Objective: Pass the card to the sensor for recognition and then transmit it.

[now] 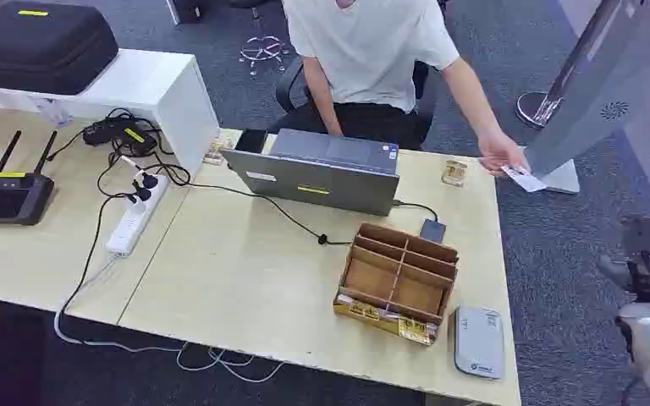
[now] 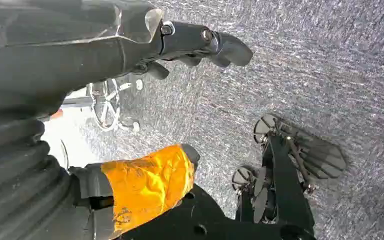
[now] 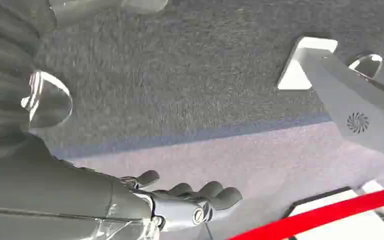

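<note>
A person in a white shirt sits behind the table; their hand holds a white card out past the table's far right corner. My right hand hangs low to the right of the table, well short of the card. In the right wrist view the right hand has its fingers loosely extended over the carpet and holds nothing. My left hand hangs over grey carpet with its fingers apart and nothing in them. A flat grey device lies at the table's near right corner.
A tall grey panel on a white base stands just right of the table; the right wrist view shows the panel too. On the table are a divided cardboard box, a laptop, a power strip and cables.
</note>
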{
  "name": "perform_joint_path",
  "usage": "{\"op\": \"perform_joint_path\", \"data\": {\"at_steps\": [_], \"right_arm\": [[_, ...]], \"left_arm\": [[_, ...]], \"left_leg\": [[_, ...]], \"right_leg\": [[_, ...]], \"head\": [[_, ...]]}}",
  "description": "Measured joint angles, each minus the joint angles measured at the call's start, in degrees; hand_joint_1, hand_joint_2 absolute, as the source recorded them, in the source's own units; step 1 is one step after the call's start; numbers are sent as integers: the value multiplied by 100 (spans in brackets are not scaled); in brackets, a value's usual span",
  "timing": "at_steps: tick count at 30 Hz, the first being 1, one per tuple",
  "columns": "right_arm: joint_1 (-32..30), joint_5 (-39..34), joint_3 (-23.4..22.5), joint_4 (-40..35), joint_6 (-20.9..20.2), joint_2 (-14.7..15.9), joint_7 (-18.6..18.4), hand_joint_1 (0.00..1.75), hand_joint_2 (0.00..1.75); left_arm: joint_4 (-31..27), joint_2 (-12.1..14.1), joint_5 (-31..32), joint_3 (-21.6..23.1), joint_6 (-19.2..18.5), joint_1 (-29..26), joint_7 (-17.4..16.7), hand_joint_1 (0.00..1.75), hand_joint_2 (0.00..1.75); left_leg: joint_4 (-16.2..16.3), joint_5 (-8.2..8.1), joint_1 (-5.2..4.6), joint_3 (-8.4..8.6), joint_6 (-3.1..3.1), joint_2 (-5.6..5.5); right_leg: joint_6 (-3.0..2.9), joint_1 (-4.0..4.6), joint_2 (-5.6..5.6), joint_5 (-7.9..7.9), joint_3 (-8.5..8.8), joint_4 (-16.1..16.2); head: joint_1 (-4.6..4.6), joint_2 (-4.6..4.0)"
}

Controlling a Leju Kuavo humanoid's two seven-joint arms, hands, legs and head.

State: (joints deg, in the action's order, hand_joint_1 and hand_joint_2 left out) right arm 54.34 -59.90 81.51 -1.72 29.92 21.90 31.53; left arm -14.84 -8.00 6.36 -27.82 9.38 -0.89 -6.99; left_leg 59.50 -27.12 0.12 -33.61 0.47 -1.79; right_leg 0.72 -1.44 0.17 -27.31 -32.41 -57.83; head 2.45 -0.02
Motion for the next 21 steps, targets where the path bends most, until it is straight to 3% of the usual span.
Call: {"op": "perform_joint_path", "data": {"at_steps": [3,4,6,7,21], "right_arm": [[-25,451,-52,-157,-2,-28,-189,0,175],[-58,726,-118,-274,-13,-48,-264,0,175],[-97,1115,-240,-450,-31,-70,-356,0,175],[-114,1277,-297,-531,-54,-83,-395,0,175],[-516,3814,-1480,-2001,-402,-223,-907,0,175]], "left_arm": [[0,13,50,0,4,-6,13,0,175],[0,17,74,0,2,0,33,0,0],[0,22,94,0,-11,6,50,0,0],[0,24,103,0,-17,4,52,0,175],[2,24,262,0,-258,7,166,0,175]], "left_leg": [[0,0,-1,-7,0,-2],[0,0,-1,-8,0,-1],[0,0,-1,-8,0,-1],[0,0,-1,-8,0,-1],[-1,0,0,-9,0,-1]], "right_leg": [[0,0,-2,0,-5,0],[0,0,1,1,-5,0],[0,0,0,0,-6,0],[0,0,0,0,-7,0],[0,0,0,0,-9,0]], "head": [[4,0],[2,0],[2,0],[2,0],[2,0]]}}
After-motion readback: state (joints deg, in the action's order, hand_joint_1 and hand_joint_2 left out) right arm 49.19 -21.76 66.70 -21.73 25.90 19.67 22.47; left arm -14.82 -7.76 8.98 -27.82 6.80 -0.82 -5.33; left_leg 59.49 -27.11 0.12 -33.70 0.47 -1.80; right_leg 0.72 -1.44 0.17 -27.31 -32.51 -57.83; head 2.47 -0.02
